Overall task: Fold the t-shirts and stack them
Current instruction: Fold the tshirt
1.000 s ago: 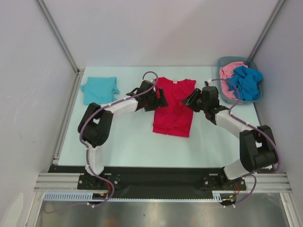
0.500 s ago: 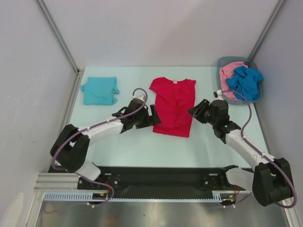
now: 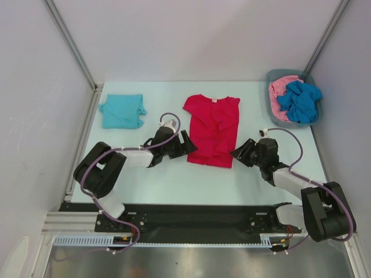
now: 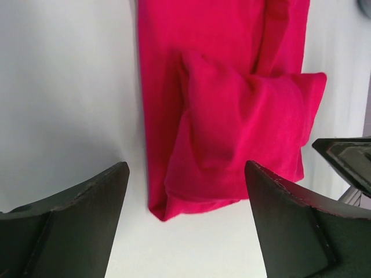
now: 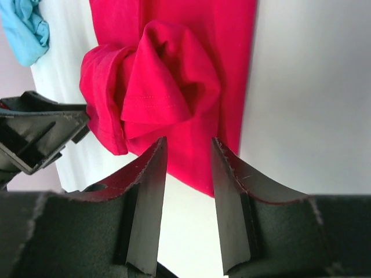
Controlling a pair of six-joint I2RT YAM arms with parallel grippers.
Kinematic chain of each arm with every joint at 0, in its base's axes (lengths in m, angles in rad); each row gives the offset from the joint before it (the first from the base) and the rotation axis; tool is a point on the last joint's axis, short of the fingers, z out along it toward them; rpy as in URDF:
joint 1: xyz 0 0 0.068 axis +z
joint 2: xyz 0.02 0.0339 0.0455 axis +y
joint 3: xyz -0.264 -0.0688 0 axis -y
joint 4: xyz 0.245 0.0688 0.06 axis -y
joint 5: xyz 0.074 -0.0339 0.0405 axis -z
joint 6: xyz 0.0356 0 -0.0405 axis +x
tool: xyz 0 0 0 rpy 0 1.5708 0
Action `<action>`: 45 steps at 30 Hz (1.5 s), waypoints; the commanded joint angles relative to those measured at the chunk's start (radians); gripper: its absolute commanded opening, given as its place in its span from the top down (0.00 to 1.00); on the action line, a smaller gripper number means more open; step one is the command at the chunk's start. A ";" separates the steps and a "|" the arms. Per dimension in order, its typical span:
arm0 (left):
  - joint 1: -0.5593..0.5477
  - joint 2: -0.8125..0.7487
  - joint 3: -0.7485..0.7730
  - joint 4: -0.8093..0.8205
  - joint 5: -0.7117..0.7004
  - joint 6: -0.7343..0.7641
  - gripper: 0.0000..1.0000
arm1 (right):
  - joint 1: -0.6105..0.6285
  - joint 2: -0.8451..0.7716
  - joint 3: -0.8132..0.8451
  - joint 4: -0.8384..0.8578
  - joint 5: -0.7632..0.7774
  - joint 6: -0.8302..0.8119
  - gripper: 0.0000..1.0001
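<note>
Now, left gripper [image 3: 187, 143] [image 4: 185, 174]: jaws spread wide, nothing between them, low over the near-left corner of the red t-shirt [image 3: 213, 127] [image 4: 232, 116]. Right gripper [image 3: 237, 153] [image 5: 186, 145]: jaws parted by a narrower gap, also empty, just beside the shirt's near-right corner.

Red t-shirt lies mid-tabletop [image 3: 162, 174], collar far, hem near, sides turned in to a narrow strip. Teal t-shirt [image 3: 122, 111] [image 5: 23, 29] sits folded at far left. Pink t-shirt [image 3: 278, 87] and blue t-shirt [image 3: 298, 98] lie crumpled in the grey bin [image 3: 272, 75] at far right.

Step, as judged: second shirt mid-fold, both arms set for a grasp at the near end. Next move calls for each gripper to come down on its own corner, pinch through all layers, then carry the hem far toward the collar. The left side looks thick; a shallow pinch may take only the top layer.

Views compared: top view gives the layout, both arms, the bin and the stack site, but flattens the cloth. Left wrist view shows a loose flap bunched over the near end, plus the edge of the opposite gripper at right. Right wrist view shows that bunch as a rolled lump on the shirt's left side and makes the narrow jaw gap plain.
</note>
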 commanded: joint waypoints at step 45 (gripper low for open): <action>0.019 0.096 0.071 0.075 0.065 -0.007 0.61 | 0.027 0.391 0.074 0.432 -0.109 0.058 0.88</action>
